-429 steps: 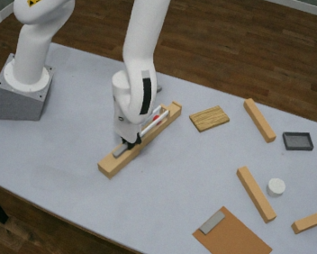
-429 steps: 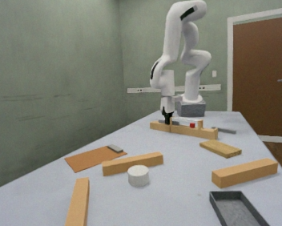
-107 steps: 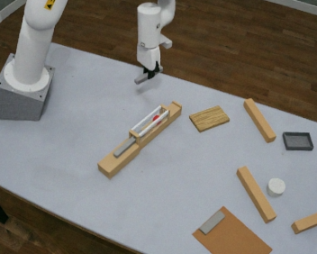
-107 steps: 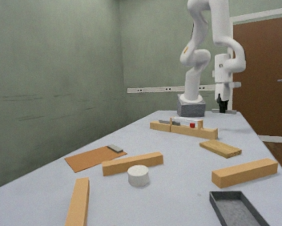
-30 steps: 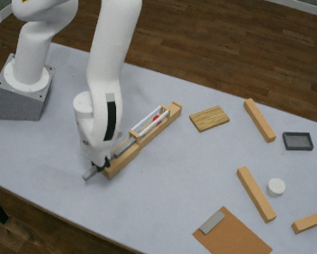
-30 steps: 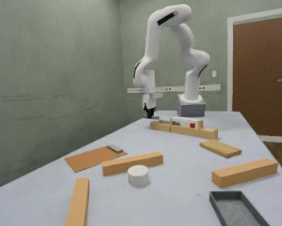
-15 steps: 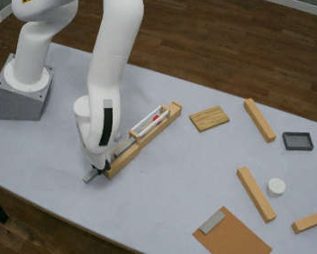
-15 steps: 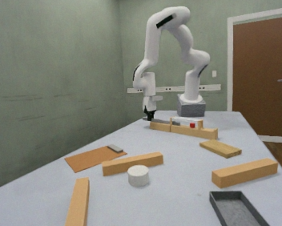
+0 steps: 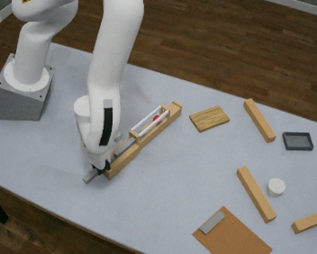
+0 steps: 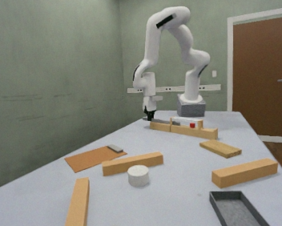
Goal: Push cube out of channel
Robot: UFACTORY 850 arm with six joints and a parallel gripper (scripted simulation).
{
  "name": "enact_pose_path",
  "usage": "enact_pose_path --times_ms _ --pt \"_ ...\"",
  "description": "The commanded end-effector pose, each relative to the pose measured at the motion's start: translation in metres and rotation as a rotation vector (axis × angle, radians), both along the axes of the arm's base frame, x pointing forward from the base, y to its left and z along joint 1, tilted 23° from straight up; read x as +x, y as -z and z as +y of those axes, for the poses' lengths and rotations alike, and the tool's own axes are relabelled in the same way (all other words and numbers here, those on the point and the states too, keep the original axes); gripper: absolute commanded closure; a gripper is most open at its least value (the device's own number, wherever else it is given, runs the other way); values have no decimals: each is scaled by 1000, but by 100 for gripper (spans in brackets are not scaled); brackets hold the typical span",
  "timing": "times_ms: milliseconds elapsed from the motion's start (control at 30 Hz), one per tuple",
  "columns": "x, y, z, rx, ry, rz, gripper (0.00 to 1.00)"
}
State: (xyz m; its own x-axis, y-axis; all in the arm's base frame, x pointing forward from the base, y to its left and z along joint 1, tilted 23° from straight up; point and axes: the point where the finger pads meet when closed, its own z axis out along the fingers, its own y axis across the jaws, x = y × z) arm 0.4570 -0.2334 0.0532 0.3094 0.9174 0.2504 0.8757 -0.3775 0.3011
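Observation:
A small red cube (image 9: 157,118) (image 10: 192,125) sits inside the long wooden channel (image 9: 125,158) (image 10: 187,131), under its white-framed clear roof (image 9: 148,122), towards the far end with the raised lip (image 9: 176,106). My gripper (image 9: 98,168) (image 10: 150,116) is down at the channel's near open end, outside it, and is shut on a short grey bar (image 9: 90,176) (image 10: 159,121) that lies low over the table in line with the channel. Another grey strip (image 9: 122,148) shows inside the channel's open near part. The arm hides part of the near end.
A flat wooden plank (image 9: 209,118) (image 10: 220,148) lies just beyond the lip end. Wooden blocks (image 9: 259,119) (image 9: 256,194) (image 9: 310,221), a grey tray (image 9: 297,140) (image 10: 235,208), a white cylinder (image 9: 276,186) (image 10: 138,175) and an orange board (image 9: 234,240) (image 10: 90,159) with a grey block lie to the right.

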Motion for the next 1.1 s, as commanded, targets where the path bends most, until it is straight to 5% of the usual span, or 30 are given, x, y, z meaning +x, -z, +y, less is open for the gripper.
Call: enact_pose_path --times_ms 0,1067 --pt "1 -1 0 -1 0 -1 100" --pt "16 -13 44 -1 0 -1 100"
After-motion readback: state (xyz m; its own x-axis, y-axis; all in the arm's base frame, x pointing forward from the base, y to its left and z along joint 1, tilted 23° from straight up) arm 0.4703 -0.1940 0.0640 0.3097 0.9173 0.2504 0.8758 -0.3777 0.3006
